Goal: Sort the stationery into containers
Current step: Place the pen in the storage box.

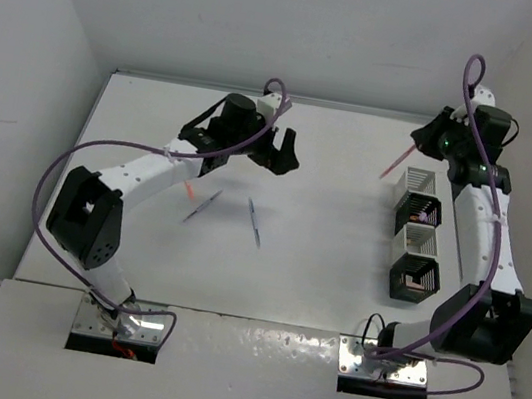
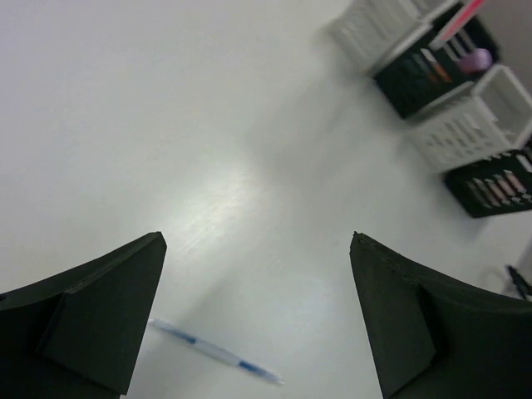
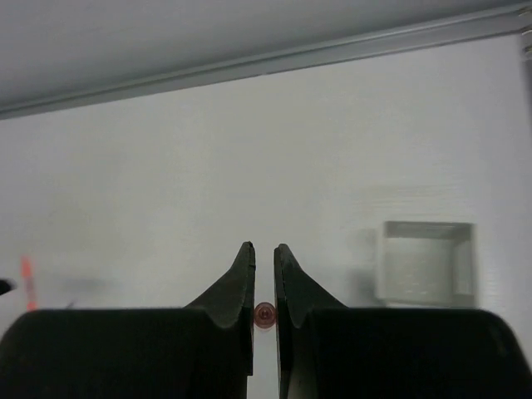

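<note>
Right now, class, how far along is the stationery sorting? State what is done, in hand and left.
Done: items lie in two black containers. In hand: right gripper shut on a pink pen near the containers. Remaining: blue pen, purple pen and orange item lie on the table; left gripper open, empty.

The left arm (image 1: pixel 138 174) starts at the near edge of the desk (image 1: pixel 313 288), on the left side. It bends at the elbow and reaches up toward the far edge. The left gripper (image 1: pixel 271 155) hangs above the desk, and its two black fingers (image 2: pixel 100 316) are spread wide apart with nothing between them.

The right arm (image 1: pixel 478 233) starts at the near edge on the right side. It goes up along the right edge to the far right corner. The right gripper (image 1: pixel 425 139) points down and to the left. Its fingers (image 3: pixel 237 291) are squeezed close together on a pink pen (image 1: pixel 398 163).
</note>
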Action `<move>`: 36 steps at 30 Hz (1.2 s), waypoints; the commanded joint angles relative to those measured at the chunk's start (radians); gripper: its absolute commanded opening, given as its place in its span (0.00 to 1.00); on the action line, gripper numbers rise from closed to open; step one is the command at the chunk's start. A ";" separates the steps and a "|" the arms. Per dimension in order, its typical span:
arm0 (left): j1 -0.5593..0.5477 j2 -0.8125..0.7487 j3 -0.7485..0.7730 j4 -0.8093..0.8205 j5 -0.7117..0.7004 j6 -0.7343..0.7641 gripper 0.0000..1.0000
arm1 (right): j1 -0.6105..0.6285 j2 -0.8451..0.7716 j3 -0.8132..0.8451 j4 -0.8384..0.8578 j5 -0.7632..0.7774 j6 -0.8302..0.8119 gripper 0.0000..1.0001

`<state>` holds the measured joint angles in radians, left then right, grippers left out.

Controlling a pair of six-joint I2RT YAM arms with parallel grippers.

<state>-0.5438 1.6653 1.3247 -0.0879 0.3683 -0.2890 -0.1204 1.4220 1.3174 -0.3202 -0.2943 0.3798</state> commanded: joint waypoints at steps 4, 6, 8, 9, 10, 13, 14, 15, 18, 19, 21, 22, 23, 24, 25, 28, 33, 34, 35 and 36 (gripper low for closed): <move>0.018 -0.087 0.015 -0.141 -0.244 0.174 1.00 | -0.080 0.047 0.031 0.193 0.291 -0.136 0.00; 0.027 -0.104 -0.008 -0.136 -0.247 0.188 1.00 | -0.094 0.066 0.025 0.245 0.316 -0.136 0.00; 0.039 -0.119 -0.028 -0.142 -0.236 0.209 1.00 | -0.108 0.089 0.023 0.263 0.313 -0.139 0.00; 0.041 -0.124 -0.039 -0.150 -0.233 0.233 1.00 | -0.111 0.100 0.026 0.267 0.314 -0.150 0.00; 0.051 -0.128 -0.042 -0.171 -0.217 0.249 1.00 | -0.111 0.123 0.026 0.268 0.322 -0.156 0.00; 0.080 -0.144 -0.045 -0.211 -0.174 0.325 1.00 | -0.110 0.140 -0.012 0.311 0.346 -0.185 0.00; 0.091 -0.153 -0.057 -0.216 -0.146 0.385 1.00 | -0.108 0.143 -0.021 0.313 0.349 -0.200 0.00; 0.102 -0.156 -0.064 -0.223 -0.106 0.427 1.00 | -0.110 0.149 -0.027 0.314 0.351 -0.208 0.00; 0.134 -0.153 -0.071 -0.295 0.062 0.658 0.99 | -0.111 0.169 -0.040 0.313 0.342 -0.222 0.19; 0.137 -0.144 -0.067 -0.382 0.133 0.733 0.98 | -0.113 0.175 -0.040 0.303 0.337 -0.225 0.25; 0.113 -0.096 -0.035 -0.529 0.162 0.960 0.85 | -0.114 0.175 -0.043 0.288 0.327 -0.228 0.40; 0.108 -0.082 -0.027 -0.576 0.187 1.016 0.82 | -0.114 0.175 -0.037 0.283 0.322 -0.225 0.43; 0.105 -0.059 -0.021 -0.623 0.211 1.151 0.80 | -0.114 0.170 -0.032 0.262 0.314 -0.205 0.46; 0.096 -0.047 -0.015 -0.675 0.233 1.235 0.80 | -0.117 0.166 -0.026 0.251 0.305 -0.196 0.50; 0.093 -0.039 -0.018 -0.720 0.241 1.286 0.80 | -0.117 0.164 -0.009 0.242 0.299 -0.191 0.54; 0.087 -0.001 -0.039 -0.717 0.233 1.466 0.80 | -0.111 0.144 0.026 0.166 0.265 -0.154 0.56; 0.073 0.132 0.008 -0.748 0.215 1.680 0.74 | -0.105 0.080 0.033 0.090 0.170 -0.108 0.56; 0.073 0.155 0.033 -0.754 0.212 1.706 0.73 | -0.105 0.068 0.029 0.064 0.156 -0.092 0.56; 0.071 0.177 0.050 -0.769 0.207 1.732 0.72 | -0.105 0.039 0.019 0.053 0.127 -0.085 0.57; 0.071 0.218 0.065 -0.770 0.207 1.763 0.71 | -0.105 0.022 -0.009 0.049 0.112 -0.067 0.58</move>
<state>-0.4652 1.8297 1.3228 -0.8223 0.5423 1.2751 -0.2321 1.5368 1.3018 -0.2459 -0.0978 0.2573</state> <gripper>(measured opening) 0.717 0.572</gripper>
